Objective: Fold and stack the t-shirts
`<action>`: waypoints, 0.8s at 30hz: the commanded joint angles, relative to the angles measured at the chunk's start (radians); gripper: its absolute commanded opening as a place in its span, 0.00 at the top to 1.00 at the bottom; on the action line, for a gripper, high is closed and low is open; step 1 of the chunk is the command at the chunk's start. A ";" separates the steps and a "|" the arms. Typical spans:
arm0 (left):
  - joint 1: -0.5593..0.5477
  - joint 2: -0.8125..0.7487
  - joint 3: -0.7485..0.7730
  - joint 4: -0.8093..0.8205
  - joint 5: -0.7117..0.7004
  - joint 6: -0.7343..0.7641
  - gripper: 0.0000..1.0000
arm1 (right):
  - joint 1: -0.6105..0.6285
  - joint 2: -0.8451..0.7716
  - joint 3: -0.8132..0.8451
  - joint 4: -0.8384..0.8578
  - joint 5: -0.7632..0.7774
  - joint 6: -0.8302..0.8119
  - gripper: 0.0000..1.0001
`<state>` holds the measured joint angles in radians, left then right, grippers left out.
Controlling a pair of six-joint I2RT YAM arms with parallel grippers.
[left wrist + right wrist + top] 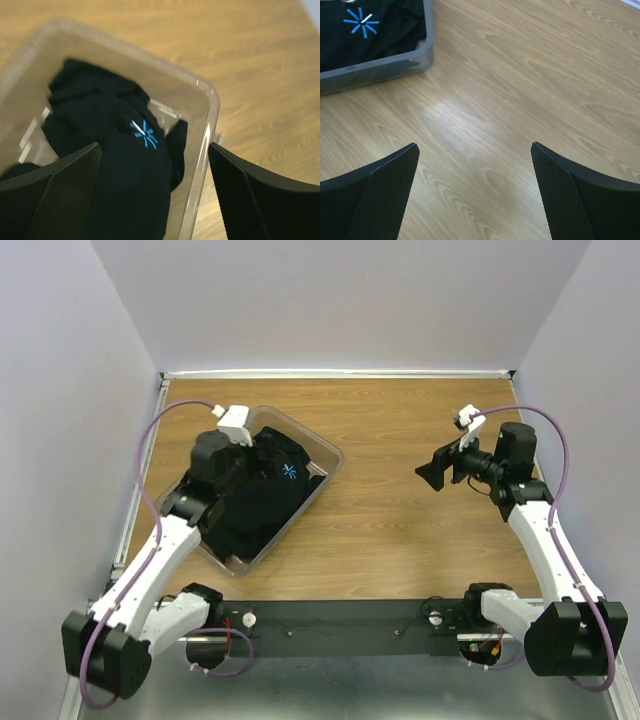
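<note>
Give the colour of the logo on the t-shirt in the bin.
Light blue logo; right wrist view shows it best.

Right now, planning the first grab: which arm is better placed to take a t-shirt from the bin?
Left: left gripper hangs open over the t-shirts in the bin; right gripper faces bare table.

Black t-shirts heaped in clear bin, left end effector spread above

The left arm reaches forward, its left gripper poised over the clear bin, jaws spread wide. The right arm holds the right gripper well right of the bin, likewise agape and empty.
</note>
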<state>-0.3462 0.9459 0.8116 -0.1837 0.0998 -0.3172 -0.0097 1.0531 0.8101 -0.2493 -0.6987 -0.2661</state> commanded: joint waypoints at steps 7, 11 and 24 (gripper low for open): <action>-0.135 0.364 0.073 -0.163 -0.431 -0.056 0.05 | -0.001 -0.039 -0.025 -0.044 -0.073 -0.039 0.00; -0.139 0.470 0.101 -0.162 -0.395 -0.024 0.30 | -0.001 -0.042 -0.023 -0.045 -0.078 -0.039 0.00; -0.264 0.238 0.780 -0.021 0.175 -0.022 1.00 | -0.003 -0.053 -0.012 -0.045 -0.003 -0.019 0.00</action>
<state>-0.5938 1.2430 1.3457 -0.4187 -0.1005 -0.3122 -0.0097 1.0119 0.7979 -0.2829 -0.7456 -0.2893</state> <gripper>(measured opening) 0.014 0.998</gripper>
